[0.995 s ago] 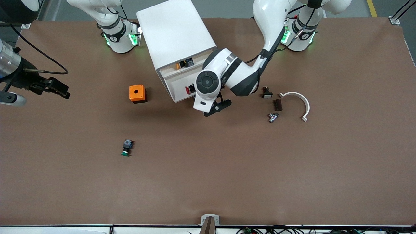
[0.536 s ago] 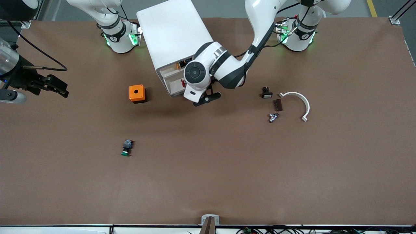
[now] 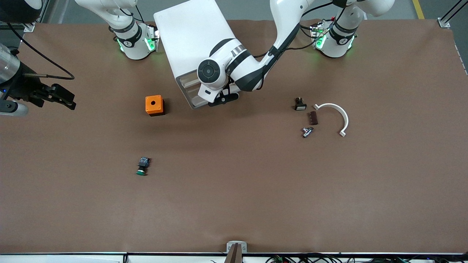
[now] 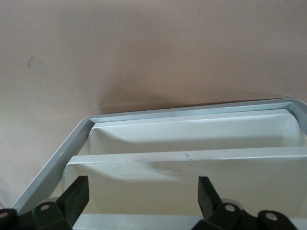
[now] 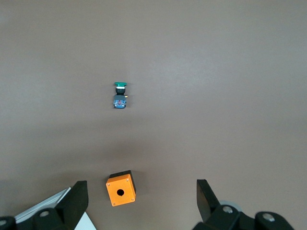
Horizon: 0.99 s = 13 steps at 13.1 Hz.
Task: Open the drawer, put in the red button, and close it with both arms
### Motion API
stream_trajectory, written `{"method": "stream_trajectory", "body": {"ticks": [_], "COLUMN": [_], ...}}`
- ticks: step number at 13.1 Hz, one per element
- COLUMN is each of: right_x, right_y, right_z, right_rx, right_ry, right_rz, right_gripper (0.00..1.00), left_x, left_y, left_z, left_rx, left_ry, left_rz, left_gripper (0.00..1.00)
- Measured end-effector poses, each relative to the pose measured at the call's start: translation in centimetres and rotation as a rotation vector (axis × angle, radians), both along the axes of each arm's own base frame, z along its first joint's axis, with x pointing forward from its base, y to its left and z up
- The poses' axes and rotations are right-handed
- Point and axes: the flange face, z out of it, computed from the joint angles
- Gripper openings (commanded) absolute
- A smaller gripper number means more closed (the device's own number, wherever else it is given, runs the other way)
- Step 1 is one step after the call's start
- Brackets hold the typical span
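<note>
While the right gripper (image 3: 67, 100) waits open-fingered, the left gripper (image 3: 223, 98), fingers spread, meets the drawer (image 4: 192, 163).

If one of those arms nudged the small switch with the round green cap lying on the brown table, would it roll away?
Probably only a little. The small green-capped switch lies on its side, so its round cap could roll, but its blocky black-and-blue body would likely make it pivot. It looks light enough to skid easily.

The front camera looks down from high across the table (image 3: 256, 204), facing both robots' bases. The left wrist camera sits close above the cabinet (image 4: 192, 143), looking down. The right wrist camera looks down from higher, sharing the orange box (image 5: 120, 188) with the front view.
</note>
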Motion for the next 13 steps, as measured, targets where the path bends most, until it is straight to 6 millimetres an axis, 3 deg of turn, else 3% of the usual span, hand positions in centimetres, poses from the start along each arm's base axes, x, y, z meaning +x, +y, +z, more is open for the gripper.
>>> {"method": "stream_trajectory", "body": {"ticks": [2,3,5,7,9,11,13], "right_x": [0.0,0.0,0.1,0.1,0.1,0.1,0.1], "right_y": [-0.3,-0.6,-0.8,-0.9,-0.9,-0.9,-0.9], "right_z": [0.1,0.1,0.2,0.2,0.3,0.4,0.4], "right_rx": [0.0,0.0,0.0,0.0,0.0,0.0,0.0], "right_ry": [-0.002,-0.003,-0.004,-0.005,-0.007,-0.008,-0.008], "right_rz": [-0.006,-0.01,-0.015,-0.016,-0.016,-0.016,-0.016], "right_gripper": [1.0,1.0,1.0,1.0,1.0,1.0,1.0], "left_x": [1.2,3.0,8.4,14.0,17.4,19.5,21.1], "left_y": [0.7,1.8,5.7,10.6,14.3,17.5,22.2], "left_z": [0.0,0.1,0.9,2.9,6.9,12.6,18.5], "left_rx": [0.004,0.008,0.015,0.043,0.083,0.086,0.066], "left_ry": [-0.01,-0.025,-0.063,-0.149,-0.277,-0.38,-0.421], "left_rz": [0.021,0.05,0.136,0.187,0.185,0.204,0.236], "left_gripper": [1.0,1.0,1.0,1.0,1.0,1.0,1.0]}}
